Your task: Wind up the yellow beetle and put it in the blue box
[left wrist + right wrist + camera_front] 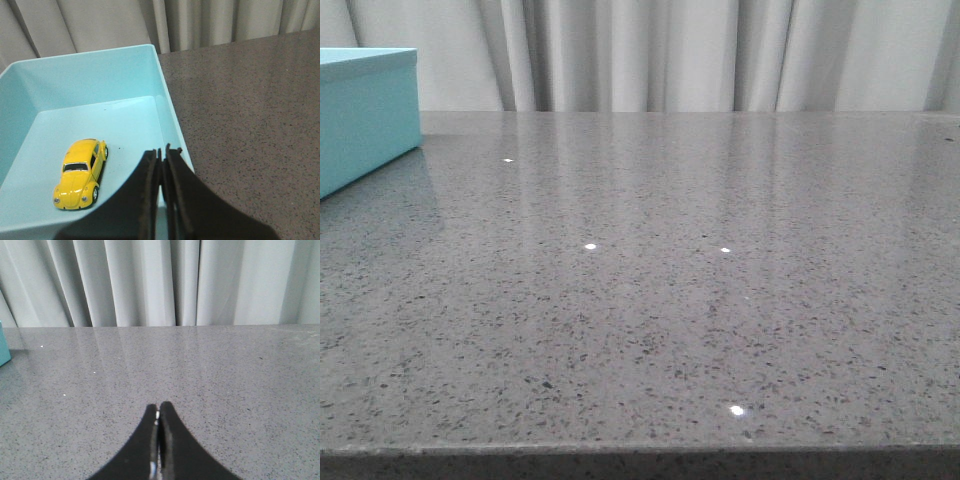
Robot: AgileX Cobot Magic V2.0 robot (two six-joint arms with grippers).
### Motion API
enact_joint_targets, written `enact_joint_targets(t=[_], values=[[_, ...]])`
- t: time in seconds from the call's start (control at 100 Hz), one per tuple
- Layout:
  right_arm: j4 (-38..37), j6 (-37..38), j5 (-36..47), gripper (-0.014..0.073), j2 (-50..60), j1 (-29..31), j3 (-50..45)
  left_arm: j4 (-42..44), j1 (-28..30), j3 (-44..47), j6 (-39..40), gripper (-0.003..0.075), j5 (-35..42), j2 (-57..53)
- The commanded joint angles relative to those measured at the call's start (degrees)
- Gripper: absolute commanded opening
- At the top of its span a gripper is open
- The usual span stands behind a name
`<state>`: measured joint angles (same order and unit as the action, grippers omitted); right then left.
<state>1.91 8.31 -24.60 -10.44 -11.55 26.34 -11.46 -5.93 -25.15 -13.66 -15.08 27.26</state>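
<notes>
Yellow beetle [81, 174] sitting on floor of blue box [100, 70], untouched. Left gripper [162, 150] pinched closed, empty, above box's near wall. Right gripper [159, 407] closed, empty, over table [720, 300]. Risk: clipping wall on retract, shifting box.

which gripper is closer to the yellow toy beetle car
Left. The left gripper, shut, hangs over the rim of the light turquoise-blue box with the small yellow toy beetle car inside. The right gripper is over bare table.
</notes>
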Motion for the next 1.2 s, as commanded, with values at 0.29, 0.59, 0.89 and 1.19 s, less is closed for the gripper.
enact_joint_targets(t=[0.29,0.59,0.89,1.19], values=[[-4.6,-0.5,8.2,-0.0118,5.3,-0.1,-3.6,-2.7,-0.5,5.7,0.0,-0.0018,6.1,-10.4],[-4.7,-0.5,9.7,-0.0118,5.5,-0.1,-3.6,-2.7,-0.5,6.2,0.0,-0.0018,6.1,-11.9],[-4.7,-0.5,9.8,-0.0118,5.5,-0.1,-3.6,-2.7,-0.5,6.2,0.0,-0.0018,6.1,-11.9],[-4.7,-0.5,9.8,-0.0118,5.5,-0.1,-3.6,-2.7,-0.5,6.5,0.0,-0.0018,6.1,-11.9]])
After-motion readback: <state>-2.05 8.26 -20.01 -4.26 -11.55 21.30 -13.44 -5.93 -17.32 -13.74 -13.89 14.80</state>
